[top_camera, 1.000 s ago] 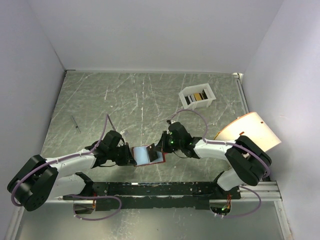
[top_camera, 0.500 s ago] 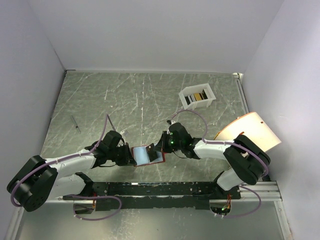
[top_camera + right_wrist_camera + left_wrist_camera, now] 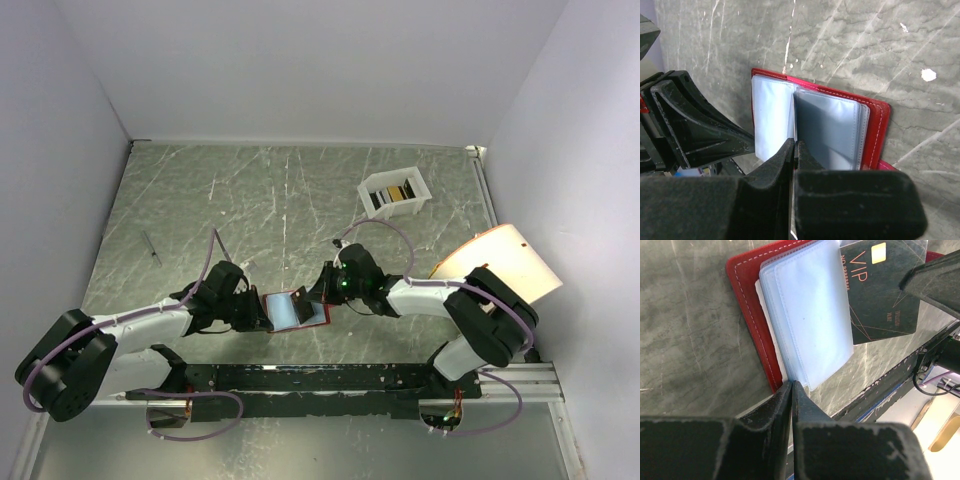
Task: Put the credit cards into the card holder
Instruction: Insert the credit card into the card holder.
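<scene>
The card holder (image 3: 284,312) is a red wallet lying open near the table's front edge, with pale blue-grey pockets showing in the left wrist view (image 3: 747,305) and the right wrist view (image 3: 875,130). My left gripper (image 3: 264,308) is shut with its tips (image 3: 792,385) at the wallet's left edge, pinching it. My right gripper (image 3: 313,293) is shut (image 3: 795,145) on a dark credit card (image 3: 880,295) marked VIP. The card is held over the wallet's right half, edge-on in the right wrist view. More credit cards (image 3: 398,193) stand in a white box.
The white open-topped box (image 3: 420,183) stands at the back right. A pale round disc (image 3: 497,262) leans at the right wall. A thin dark stick (image 3: 150,247) lies at the left. A black rail (image 3: 310,378) runs along the front between the arm bases.
My right gripper with the dark card has edged slightly left over the wallet. The left gripper and the wallet have stayed in place.
</scene>
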You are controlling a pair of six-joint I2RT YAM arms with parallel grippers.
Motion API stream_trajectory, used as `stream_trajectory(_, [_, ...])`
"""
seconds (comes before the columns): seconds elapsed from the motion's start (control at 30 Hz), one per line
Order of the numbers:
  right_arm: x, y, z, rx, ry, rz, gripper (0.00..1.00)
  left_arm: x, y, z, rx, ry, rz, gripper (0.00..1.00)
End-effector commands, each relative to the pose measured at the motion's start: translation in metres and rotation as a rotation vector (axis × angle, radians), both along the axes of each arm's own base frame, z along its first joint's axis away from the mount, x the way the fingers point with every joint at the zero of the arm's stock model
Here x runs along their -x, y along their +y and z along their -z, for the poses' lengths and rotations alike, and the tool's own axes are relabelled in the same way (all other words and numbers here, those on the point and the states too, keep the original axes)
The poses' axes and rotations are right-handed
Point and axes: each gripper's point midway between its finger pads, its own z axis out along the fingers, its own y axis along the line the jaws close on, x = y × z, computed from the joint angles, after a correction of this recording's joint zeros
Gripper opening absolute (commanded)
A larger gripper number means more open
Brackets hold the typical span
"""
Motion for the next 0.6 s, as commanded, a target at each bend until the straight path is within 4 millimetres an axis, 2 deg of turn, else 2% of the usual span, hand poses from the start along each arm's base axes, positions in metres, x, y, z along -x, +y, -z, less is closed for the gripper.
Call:
stream_trajectory(0.0, [0.009,-0.001,0.007,-0.004,0.038,-0.033,0.0,-0.005,0.007,0.007,-0.043,-0.012,-0.02,0.17])
stream_trajectory(0.3, [0.015,0.006,-0.005,-0.105,0.103,-0.022,0.0,-0.006,0.011,0.006,-0.07,-0.018,-0.031,0.17])
stream_trajectory(0.57, [0.014,0.005,0.0,-0.115,0.108,0.0,0.0,-0.005,0.01,0.006,-0.065,-0.014,-0.031,0.17])
